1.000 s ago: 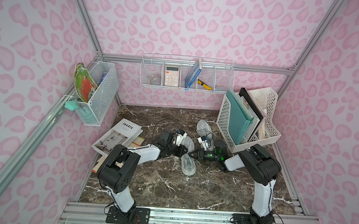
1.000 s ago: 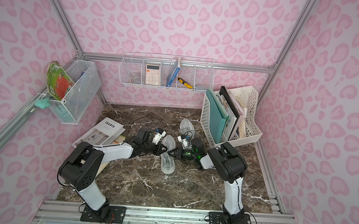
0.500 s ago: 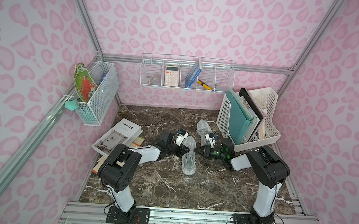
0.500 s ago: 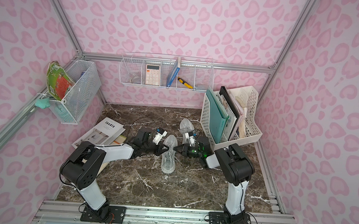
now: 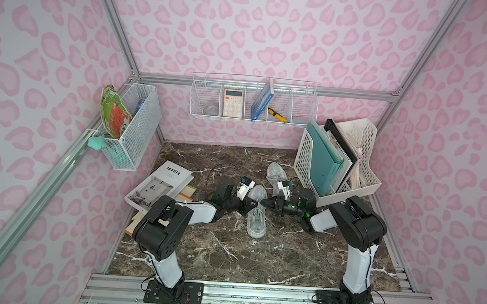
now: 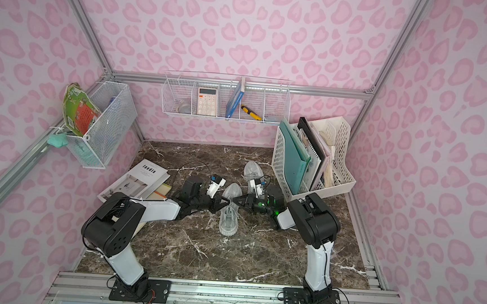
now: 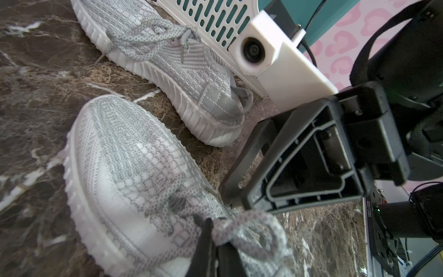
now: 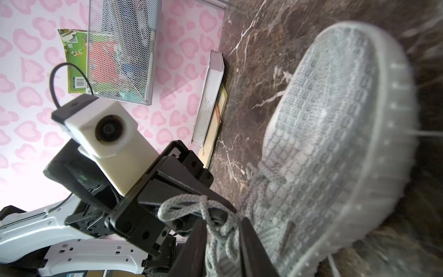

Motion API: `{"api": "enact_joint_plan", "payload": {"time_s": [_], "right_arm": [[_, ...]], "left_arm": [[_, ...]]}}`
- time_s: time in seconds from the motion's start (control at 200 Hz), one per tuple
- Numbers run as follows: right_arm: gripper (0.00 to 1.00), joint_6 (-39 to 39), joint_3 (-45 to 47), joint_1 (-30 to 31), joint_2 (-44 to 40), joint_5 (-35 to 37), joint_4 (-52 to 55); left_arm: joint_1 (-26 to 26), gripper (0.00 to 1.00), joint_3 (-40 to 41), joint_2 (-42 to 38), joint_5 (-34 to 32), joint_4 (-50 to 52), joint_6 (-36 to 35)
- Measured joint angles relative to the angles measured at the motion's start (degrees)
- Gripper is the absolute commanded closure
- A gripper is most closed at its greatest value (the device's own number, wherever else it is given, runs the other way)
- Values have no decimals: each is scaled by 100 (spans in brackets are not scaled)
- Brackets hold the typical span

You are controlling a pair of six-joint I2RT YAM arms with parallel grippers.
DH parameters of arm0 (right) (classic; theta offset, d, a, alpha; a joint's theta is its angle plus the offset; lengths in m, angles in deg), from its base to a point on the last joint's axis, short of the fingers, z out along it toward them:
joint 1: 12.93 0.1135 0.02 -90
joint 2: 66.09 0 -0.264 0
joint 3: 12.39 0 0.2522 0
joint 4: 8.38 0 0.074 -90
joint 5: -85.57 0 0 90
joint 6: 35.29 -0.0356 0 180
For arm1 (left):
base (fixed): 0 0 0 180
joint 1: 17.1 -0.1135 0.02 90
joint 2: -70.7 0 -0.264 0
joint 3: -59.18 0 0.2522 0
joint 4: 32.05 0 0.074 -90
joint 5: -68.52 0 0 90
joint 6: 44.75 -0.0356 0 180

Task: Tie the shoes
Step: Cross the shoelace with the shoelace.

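- The left pincer [image 7: 217, 244] is clamped on a lace loop [image 7: 251, 225] of the near shoe [image 5: 256, 221], which lies right under both pincers' tips; the right pincer [image 8: 221, 226] stands with jaws apart, laces [image 8: 223, 249] loose between them.
- With one side unheld, a left pull would likely undo the loop or skid the light shoe.
- The tips nearly meet; a regrasp could knock them together.
- The far shoe [image 5: 274, 172] sits just beyond the right pincer, seemingly tied, though that view is poor.
- Behind the right pincer, a file rack [image 5: 304, 160] holds teal folders [image 5: 324, 155]; far beyond both, a wire shelf [image 5: 198, 108] holds a calculator [image 5: 233, 102], blue book [image 5: 262, 99] and yellow cutter [image 5: 277, 115].
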Motion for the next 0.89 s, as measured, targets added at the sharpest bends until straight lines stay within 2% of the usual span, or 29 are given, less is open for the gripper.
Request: {"api": "enact_joint_plan", "payload": {"time_s": [0.44,0.76,0.895], "right_arm": [[71,-839,245,120,173,157,-802],[77,-1410,310,275,402,361,-1458],[83,-1517,313,289,433,437,-1543]], "left_arm": [[94,100,125,-225,-20,-111,142],[129,100,258,-214,-131,-345,426],[129,100,304,-214,-184,-476,481]]}}
